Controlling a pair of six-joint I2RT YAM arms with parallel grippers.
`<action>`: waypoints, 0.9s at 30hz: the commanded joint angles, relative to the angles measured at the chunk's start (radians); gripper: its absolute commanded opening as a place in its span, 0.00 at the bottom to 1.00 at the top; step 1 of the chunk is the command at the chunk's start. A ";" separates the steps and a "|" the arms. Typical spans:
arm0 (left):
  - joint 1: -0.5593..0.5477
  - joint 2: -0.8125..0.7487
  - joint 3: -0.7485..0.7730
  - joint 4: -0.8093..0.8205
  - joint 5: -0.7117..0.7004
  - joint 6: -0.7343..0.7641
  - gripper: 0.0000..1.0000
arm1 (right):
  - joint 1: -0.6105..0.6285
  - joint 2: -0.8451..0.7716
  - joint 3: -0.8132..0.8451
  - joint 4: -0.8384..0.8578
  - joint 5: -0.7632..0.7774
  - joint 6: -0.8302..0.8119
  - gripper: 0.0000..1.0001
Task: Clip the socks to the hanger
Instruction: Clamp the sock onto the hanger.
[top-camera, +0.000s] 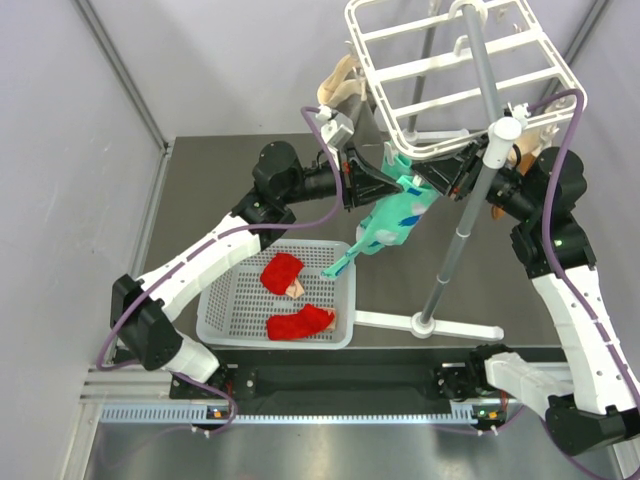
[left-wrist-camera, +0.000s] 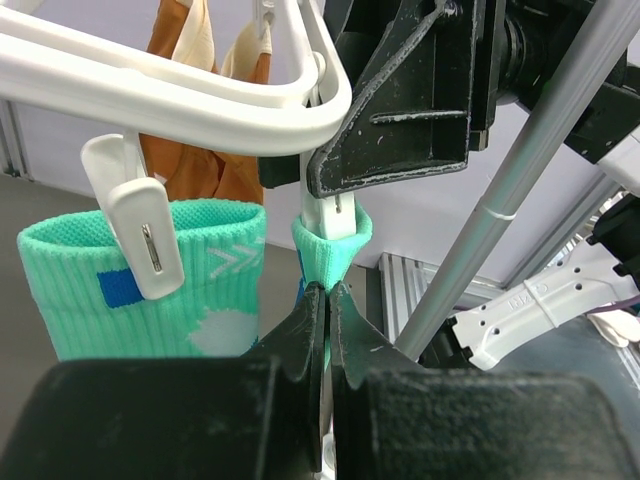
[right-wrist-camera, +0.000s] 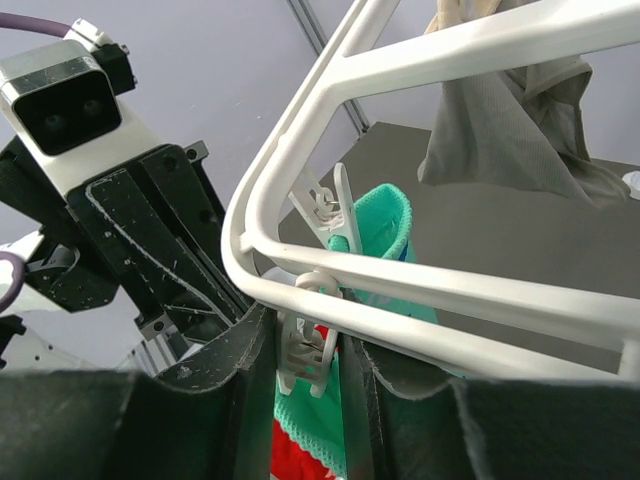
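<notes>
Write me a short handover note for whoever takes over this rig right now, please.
Left claw: shut on second mint sock, cuff up at the hanger.
Right claw: shut on the clip at that cuff.
Done: first mint sock clipped.
Left: finish this clip, then both red socks, lying in the basket.

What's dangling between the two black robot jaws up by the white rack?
Two mint-green fabric socks with white patches, hanging under the white plastic hanger frame; the top external view shows them.
</notes>
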 joint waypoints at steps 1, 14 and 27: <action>0.004 0.007 0.046 0.026 0.006 -0.005 0.00 | 0.008 -0.015 0.042 0.021 -0.026 0.000 0.00; 0.007 0.000 0.054 -0.037 -0.017 0.021 0.00 | 0.008 -0.015 0.030 0.017 -0.024 -0.002 0.00; 0.007 0.026 0.100 -0.006 0.000 -0.016 0.00 | 0.008 -0.017 0.005 0.050 -0.046 0.021 0.00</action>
